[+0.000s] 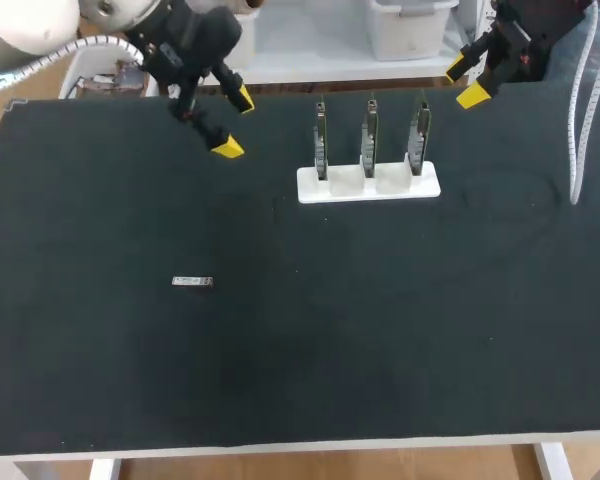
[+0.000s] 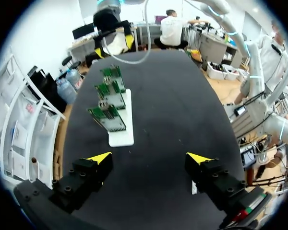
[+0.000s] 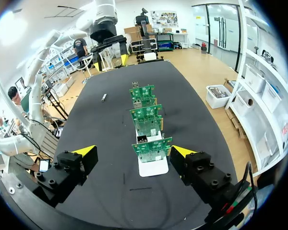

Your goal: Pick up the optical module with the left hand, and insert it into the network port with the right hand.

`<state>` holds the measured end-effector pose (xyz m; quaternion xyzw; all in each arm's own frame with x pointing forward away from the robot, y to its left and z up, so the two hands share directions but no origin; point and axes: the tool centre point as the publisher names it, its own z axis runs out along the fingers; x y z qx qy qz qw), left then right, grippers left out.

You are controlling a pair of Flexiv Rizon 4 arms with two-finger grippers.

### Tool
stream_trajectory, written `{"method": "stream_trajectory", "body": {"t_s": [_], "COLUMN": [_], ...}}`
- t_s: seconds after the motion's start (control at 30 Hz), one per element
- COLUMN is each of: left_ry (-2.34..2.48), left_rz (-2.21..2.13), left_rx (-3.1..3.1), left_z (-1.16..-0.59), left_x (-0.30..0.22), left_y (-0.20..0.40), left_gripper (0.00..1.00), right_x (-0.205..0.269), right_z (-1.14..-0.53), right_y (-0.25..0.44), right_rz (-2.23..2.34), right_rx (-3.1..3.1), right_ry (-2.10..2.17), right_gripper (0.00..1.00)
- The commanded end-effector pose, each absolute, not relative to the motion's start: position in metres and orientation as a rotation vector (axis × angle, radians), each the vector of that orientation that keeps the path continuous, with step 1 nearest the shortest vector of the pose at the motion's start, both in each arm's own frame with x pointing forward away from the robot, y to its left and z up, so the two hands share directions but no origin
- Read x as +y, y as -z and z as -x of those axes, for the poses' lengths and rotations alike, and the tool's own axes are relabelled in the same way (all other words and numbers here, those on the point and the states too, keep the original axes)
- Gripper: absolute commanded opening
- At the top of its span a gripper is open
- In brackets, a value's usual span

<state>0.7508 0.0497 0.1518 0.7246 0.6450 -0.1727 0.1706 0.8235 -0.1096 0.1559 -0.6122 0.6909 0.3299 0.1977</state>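
Observation:
The optical module [image 1: 192, 282], a small silver bar, lies flat on the black table [image 1: 380, 330], left of centre. Three green boards with network ports stand upright in a white holder [image 1: 368, 184] at the back middle. My left gripper [image 1: 235, 123] hangs open and empty over the back left, well behind the module. My right gripper [image 1: 465, 82] is open and empty at the back right, beyond the holder. In the right wrist view the boards [image 3: 146, 120] stand just ahead of the open gripper [image 3: 134, 151], and the module [image 3: 104, 97] lies far off. The left wrist view shows its gripper [image 2: 149, 158] open above bare mat.
A white cable [image 1: 580, 110] hangs down over the table's far right edge. In the left wrist view the holder [image 2: 121, 125] with its boards stands ahead of the fingers and to one side.

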Motion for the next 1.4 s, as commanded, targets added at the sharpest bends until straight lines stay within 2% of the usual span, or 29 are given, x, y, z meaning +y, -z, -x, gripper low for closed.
{"method": "stream_trajectory", "body": {"t_s": [0.03, 0.33, 0.7, 1.27, 1.4], "left_ry": [0.395, 0.278, 0.236, 0.236, 0.107], "left_rz": [-2.090, -2.064, -1.998, -1.998, -2.201], "left_rx": [1.907, 2.005, 2.053, 2.053, 1.874], "left_z": [-0.745, -0.733, -0.736, -0.736, -0.730], "left_x": [0.058, 0.082, 0.094, 0.094, 0.071], "left_y": [-0.142, -0.113, -0.115, -0.115, -0.121], "left_gripper": [1.00, 1.00, 1.00, 1.00, 1.00], "right_x": [-0.110, -0.110, -0.110, -0.110, -0.110], "right_z": [-0.832, -0.832, -0.832, -0.832, -0.832], "right_y": [-0.157, -0.157, -0.157, -0.157, -0.157], "right_rz": [2.014, 2.014, 2.014, 2.014, 2.014], "right_rx": [1.760, 1.760, 1.760, 1.760, 1.760], "right_ry": [-1.623, -1.623, -1.623, -1.623, -1.623], "right_gripper": [1.00, 1.00, 1.00, 1.00, 1.00]}}
